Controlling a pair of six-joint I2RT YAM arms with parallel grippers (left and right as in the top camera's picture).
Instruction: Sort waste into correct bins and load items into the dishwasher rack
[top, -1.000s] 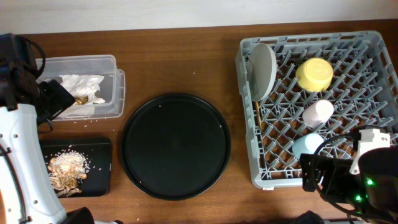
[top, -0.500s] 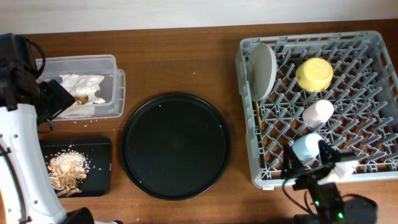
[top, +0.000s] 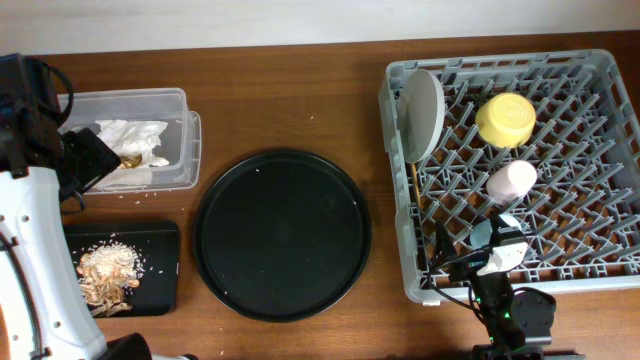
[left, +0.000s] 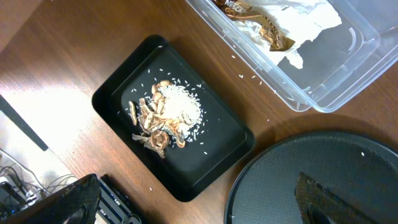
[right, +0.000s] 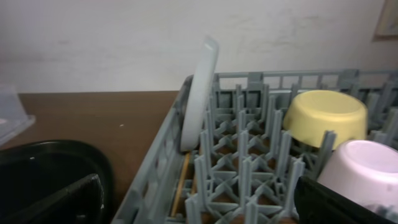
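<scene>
Shifts the right hand (right: 199, 185), spread apart and empty, leftward along the near edge of the dishwasher rack (top: 520, 57), seemingly with nothing left to sort

Left end effector (left: 196, 186), right end effector (right: 199, 186): splayed

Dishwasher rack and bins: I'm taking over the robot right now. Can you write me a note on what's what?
Left pincer: open, holding nothing.
Right pincer: open, holding nothing, over the near edge of the rack.
In rack: plate, yellow bowl, pink cup, chopsticks; light-blue cup partly hidden under that pincer.
Napkins in clear box, scraps in black tray.
Left: probably just parking the arms.
</scene>
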